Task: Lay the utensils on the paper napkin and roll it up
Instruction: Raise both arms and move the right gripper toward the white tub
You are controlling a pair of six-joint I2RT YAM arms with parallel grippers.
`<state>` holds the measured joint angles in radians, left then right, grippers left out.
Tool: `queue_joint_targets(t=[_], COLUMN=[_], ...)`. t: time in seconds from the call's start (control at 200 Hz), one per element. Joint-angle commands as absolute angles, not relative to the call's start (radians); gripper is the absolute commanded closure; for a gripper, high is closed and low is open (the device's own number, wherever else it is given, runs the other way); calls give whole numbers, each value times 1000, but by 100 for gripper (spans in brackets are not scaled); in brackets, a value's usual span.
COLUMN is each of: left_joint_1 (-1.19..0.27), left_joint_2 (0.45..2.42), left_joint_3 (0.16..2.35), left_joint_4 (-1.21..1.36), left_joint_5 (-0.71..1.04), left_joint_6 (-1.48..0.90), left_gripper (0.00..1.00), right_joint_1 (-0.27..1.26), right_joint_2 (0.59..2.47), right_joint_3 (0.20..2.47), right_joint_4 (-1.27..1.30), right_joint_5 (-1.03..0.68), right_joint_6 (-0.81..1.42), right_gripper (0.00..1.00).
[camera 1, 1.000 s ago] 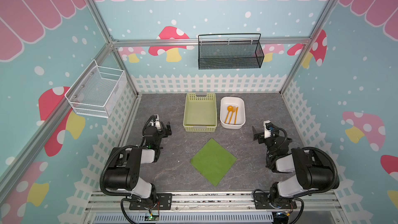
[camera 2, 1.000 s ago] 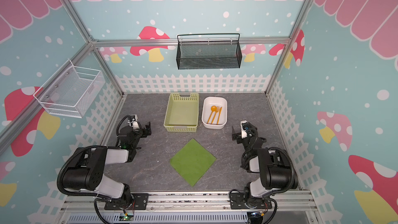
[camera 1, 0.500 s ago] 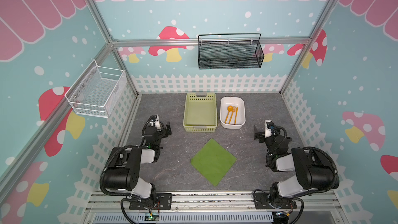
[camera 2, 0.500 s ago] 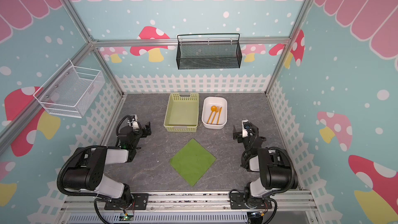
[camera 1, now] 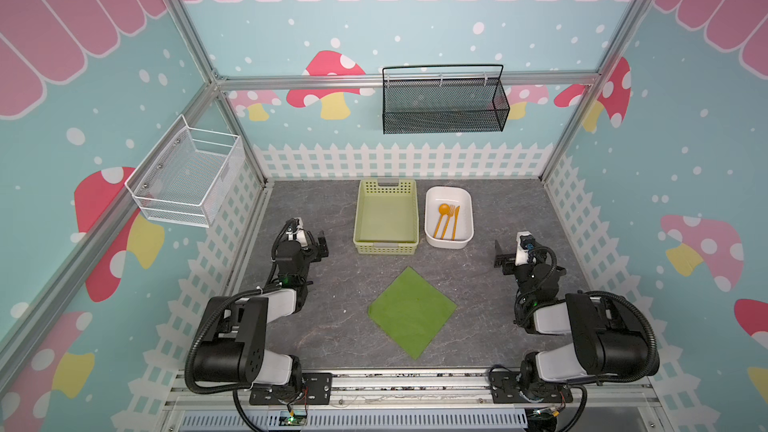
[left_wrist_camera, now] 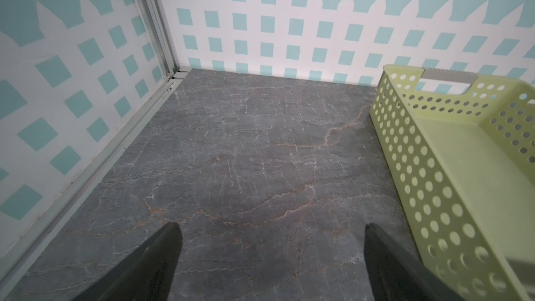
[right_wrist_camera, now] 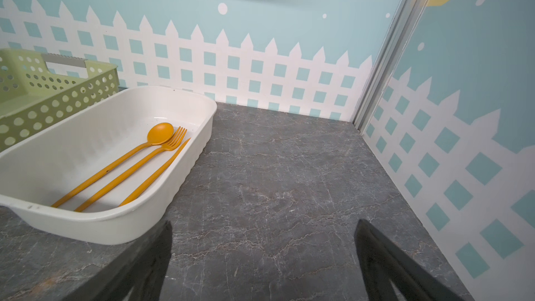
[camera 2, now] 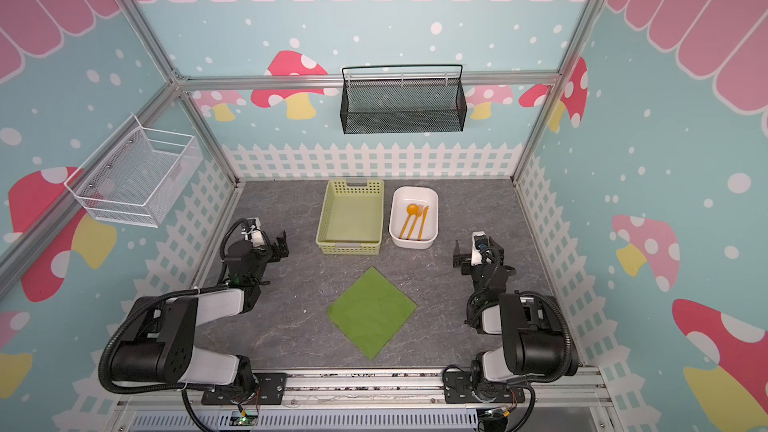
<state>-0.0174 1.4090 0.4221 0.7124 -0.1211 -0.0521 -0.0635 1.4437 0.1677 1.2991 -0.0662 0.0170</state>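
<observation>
— Hardly anything has moved in the last second: the right gripper (camera 1: 505, 257) has crept a touch forward, and the left gripper (camera 1: 318, 245) has risen slightly.

— So which step is this?

— The very first, by my reading. The utensils (camera 1: 446, 222) lie side by side in the dish (camera 1: 427, 218): spoon (right_wrist_camera: 160, 134), fork (right_wrist_camera: 173, 140), knife (right_wrist_camera: 155, 172), handles toward the arms. The napkin (camera 1: 411, 311) lies flat and bare on the tabletop (camera 1: 332, 326), one corner pointing toward the basket (camera 1: 356, 218) (which holds nothing).

— And the grippers?

— Both wide, both holding nothing, each low over bare tabletop. The right one is just beside the dish's near corner.

— Next move?

— Probably the right arm goes over the dish rim, closes across one slim handle and carries it to the napkin's middle. The handles lie close together, flat on the dish floor, so taking one cleanly needs care.
</observation>
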Motion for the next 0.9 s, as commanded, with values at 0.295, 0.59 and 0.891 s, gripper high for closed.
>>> queue_joint_targets(t=[0.295,0.59,0.891], left_joint_1=[-160,-198,-209], left_joint_2=[1257,1212,1226], left_joint_3=[663,865,1064], left_joint_4=[171,-158,-402], left_joint_5=[-246,-78,57], left_joint_6=[-151,-173,-172], left_gripper=[1,2,4], right_joint_1=[-58,-35,34], right_joint_2=[1246,1165,1163], right_joint_3=[322,495,674], right_joint_4=[864,503,198], right_joint_5=[-87,-149,-163], right_joint_6=[29,126,223], right_gripper=[4,11,18])
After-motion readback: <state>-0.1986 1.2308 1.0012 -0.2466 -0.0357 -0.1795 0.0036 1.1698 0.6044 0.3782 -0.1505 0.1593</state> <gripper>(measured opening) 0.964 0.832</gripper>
